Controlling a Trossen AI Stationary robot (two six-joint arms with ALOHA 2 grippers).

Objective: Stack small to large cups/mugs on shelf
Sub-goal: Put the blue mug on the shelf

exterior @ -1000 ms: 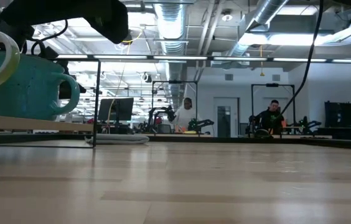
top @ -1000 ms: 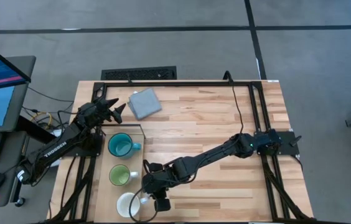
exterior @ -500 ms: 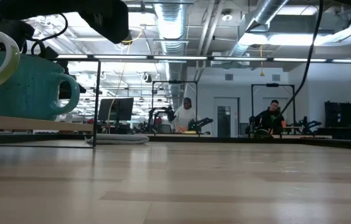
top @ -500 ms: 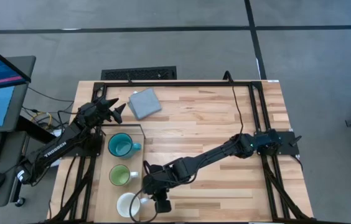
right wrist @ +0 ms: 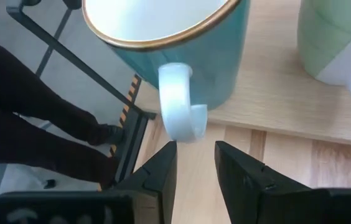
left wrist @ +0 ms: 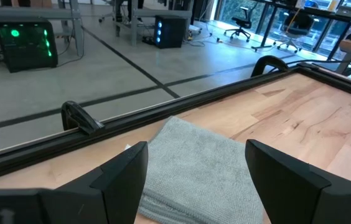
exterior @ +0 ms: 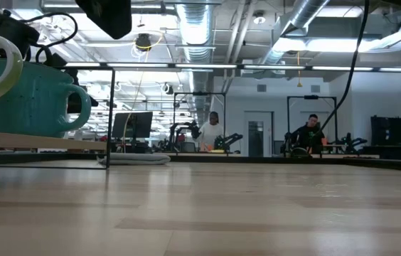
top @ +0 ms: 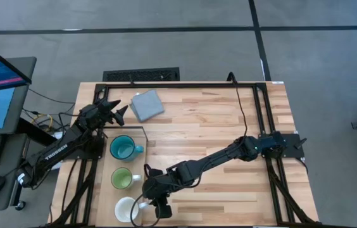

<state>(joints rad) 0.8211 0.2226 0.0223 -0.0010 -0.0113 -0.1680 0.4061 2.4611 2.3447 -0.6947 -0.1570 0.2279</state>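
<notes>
Three mugs stand in a row on the pale shelf [top: 138,133]: the teal mug [top: 123,149] farthest, the green mug [top: 121,178] in the middle, the white mug [top: 126,210] nearest. All rest on their bases. My right gripper [top: 145,204] is beside the white mug, on its handle side, and is open by a narrow gap. In the right wrist view the white handle [right wrist: 178,109] sits just ahead of that gripper [right wrist: 195,155]. My left gripper [top: 118,109] waits open at the far left, beside the grey pad [left wrist: 188,143]. My right gripper points at the white mug's handle [right wrist: 180,127] from the table's right, slanting down. The handle stands at the tip of one finger [right wrist: 166,165], not between the two. Whether that finger touches it, I cannot tell.
The grey pad [top: 147,104] lies near the table's far edge. The shelf stands raised on thin dark legs [exterior: 108,117] along the table's left side. Bare plank tabletop [top: 216,120] stretches to the right. People sit in the room beyond [exterior: 311,135].
My right gripper has shifted a little toward the table's left near corner, and less of its dark body shows at the top of the low view. The white mug has slid slightly toward the table's left edge on the shelf.
</notes>
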